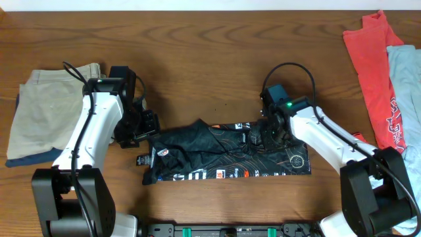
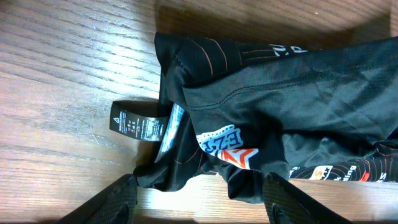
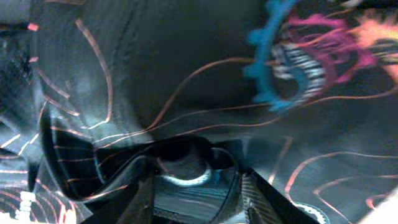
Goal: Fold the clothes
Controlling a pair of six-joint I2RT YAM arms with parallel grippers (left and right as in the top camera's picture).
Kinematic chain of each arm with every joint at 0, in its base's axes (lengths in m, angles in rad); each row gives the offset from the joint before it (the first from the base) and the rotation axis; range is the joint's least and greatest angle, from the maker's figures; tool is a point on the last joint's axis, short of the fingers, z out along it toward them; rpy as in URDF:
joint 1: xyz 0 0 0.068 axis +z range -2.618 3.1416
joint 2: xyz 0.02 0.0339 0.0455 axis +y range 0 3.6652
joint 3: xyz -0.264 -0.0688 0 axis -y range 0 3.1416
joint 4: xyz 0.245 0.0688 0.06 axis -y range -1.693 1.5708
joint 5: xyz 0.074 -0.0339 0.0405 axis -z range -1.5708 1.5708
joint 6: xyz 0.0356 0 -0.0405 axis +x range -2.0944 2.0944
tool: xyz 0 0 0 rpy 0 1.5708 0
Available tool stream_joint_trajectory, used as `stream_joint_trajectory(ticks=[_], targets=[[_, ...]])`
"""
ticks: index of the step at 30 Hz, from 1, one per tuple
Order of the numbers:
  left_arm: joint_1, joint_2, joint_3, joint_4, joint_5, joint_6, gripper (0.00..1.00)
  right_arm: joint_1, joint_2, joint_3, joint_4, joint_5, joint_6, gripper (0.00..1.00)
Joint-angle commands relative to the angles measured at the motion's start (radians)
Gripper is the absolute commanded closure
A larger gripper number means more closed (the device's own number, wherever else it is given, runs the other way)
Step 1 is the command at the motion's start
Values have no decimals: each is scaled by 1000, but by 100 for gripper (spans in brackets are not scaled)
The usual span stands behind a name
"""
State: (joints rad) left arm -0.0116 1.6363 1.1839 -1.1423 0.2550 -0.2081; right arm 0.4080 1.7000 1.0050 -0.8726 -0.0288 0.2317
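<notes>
The black jersey [image 1: 223, 155] with thin orange lines lies as a long bunched strip across the middle of the table. My left gripper [image 1: 141, 128] is at its left end. In the left wrist view its fingers [image 2: 202, 202] are spread wide and empty over bare wood, and the jersey's edge [image 2: 261, 106] with a white-and-orange logo lies just beyond them. My right gripper [image 1: 266, 135] is down on the jersey's right-hand part. In the right wrist view its fingers [image 3: 199, 199] are still apart, closing around a raised fold of the jersey [image 3: 186, 74].
Folded tan trousers [image 1: 46, 112] lie at the left edge. A red shirt [image 1: 371, 66] and a light blue garment [image 1: 408, 85] lie at the far right. A black label [image 2: 135, 124] sticks out of the jersey's left end onto the wooden table [image 1: 197, 46].
</notes>
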Motion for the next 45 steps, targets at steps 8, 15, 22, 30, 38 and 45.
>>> stream_joint_trajectory(ticks=[8,15,22,30,38,45], targets=[[-1,4,-7,0,-10,5,34,14,0,-31,-17,-235,-153,99],[-1,4,-7,0,-10,5,34,45,0,-31,-143,-539,-372,99],[-1,4,-7,0,-10,5,34,55,0,-30,-183,-488,-375,72],[-1,4,-7,0,-10,5,33,31,-2,118,-190,-222,-194,71],[-1,4,-7,0,-10,5,34,31,3,206,3,-49,-35,63],[-1,4,-7,1,-10,5,34,31,34,153,18,23,15,63]])
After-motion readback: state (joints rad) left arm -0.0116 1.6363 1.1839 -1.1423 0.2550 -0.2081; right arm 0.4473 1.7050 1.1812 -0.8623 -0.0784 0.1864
